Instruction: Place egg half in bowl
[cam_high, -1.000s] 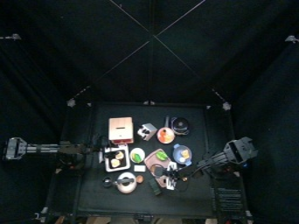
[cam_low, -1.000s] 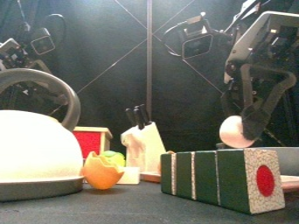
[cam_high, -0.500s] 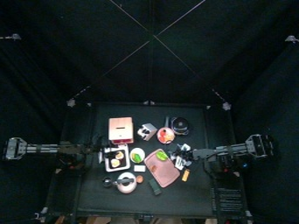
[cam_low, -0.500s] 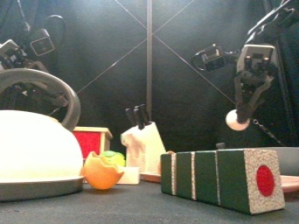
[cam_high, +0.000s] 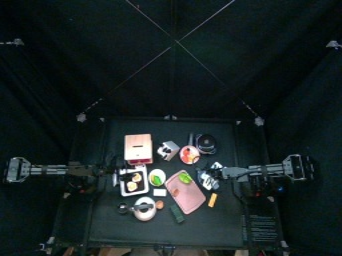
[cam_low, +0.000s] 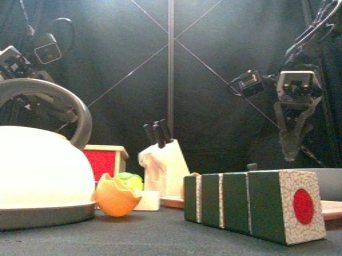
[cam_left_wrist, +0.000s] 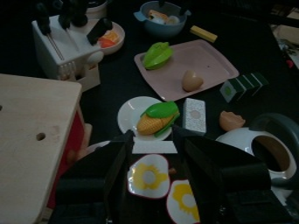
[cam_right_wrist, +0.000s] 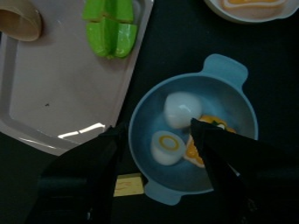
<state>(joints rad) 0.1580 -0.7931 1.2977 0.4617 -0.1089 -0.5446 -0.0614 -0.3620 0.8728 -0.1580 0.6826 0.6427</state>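
Note:
A blue bowl (cam_right_wrist: 187, 140) lies right under my right gripper (cam_right_wrist: 155, 131), which is open and empty above it. In the bowl lie a white egg half (cam_right_wrist: 180, 108) dome up, a second egg half (cam_right_wrist: 169, 144) with its yolk showing, and an orange piece. In the top view the bowl (cam_high: 210, 178) sits at the table's right, with the right gripper (cam_high: 227, 178) over its edge. My left gripper (cam_left_wrist: 158, 149) is open and rests at the table's left, above a plate with two fried-egg pieces (cam_left_wrist: 149, 175).
A pink tray (cam_right_wrist: 47, 96) with a green vegetable (cam_right_wrist: 111, 22) lies beside the bowl. A kettle (cam_low: 40, 170), a green striped block (cam_low: 254, 205), a knife block (cam_low: 163, 165) and a wooden box (cam_left_wrist: 35, 122) crowd the table.
My right gripper held a white egg half up in the air, swung over the bowl and opened. The egg half now lies in the bowl. The left arm has not moved.

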